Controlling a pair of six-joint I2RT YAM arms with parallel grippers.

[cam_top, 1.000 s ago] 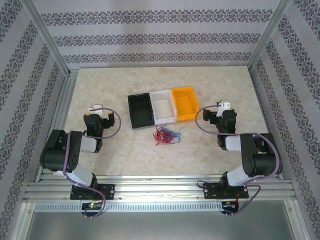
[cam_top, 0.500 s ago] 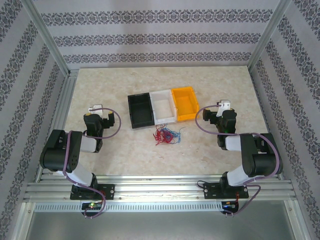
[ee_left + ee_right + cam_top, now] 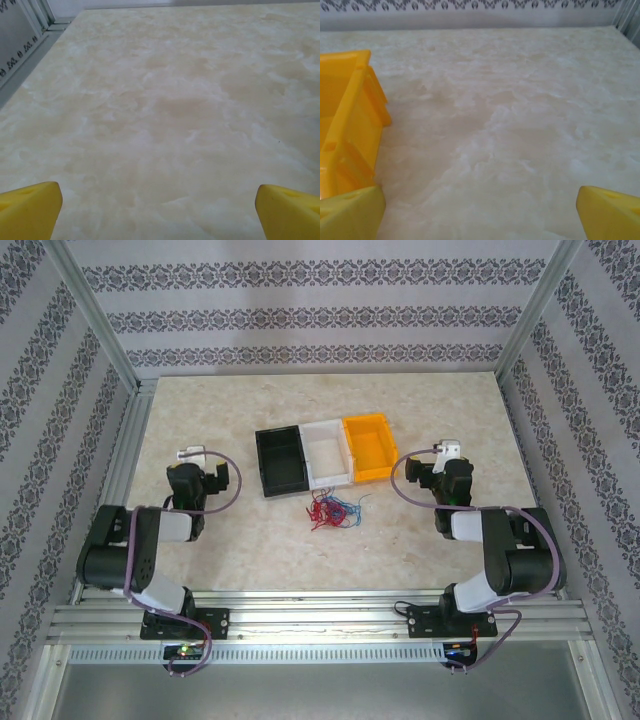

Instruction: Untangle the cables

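Top view: the cables (image 3: 335, 510), a red-and-blue clump, lie mid-table, at 6 o'clock of the white bin (image 3: 328, 452). The left gripper (image 3: 205, 475) waits at their 9 o'clock and the right gripper (image 3: 445, 475) at 3 o'clock, both well apart.

Left wrist view: yellow fingertips (image 3: 30, 210) spread wide over bare table (image 3: 165, 110).

Right wrist view: jaws equally wide, with the yellow bin (image 3: 345, 125) at 9 o'clock.

The step probably goes best if each gripper pinches a separate outer loop, then both pull apart gently.

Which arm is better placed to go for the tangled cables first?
Right, probably, by a little. The right gripper sits slightly nearer the cables than the left gripper; both have open jaws and hold nothing.
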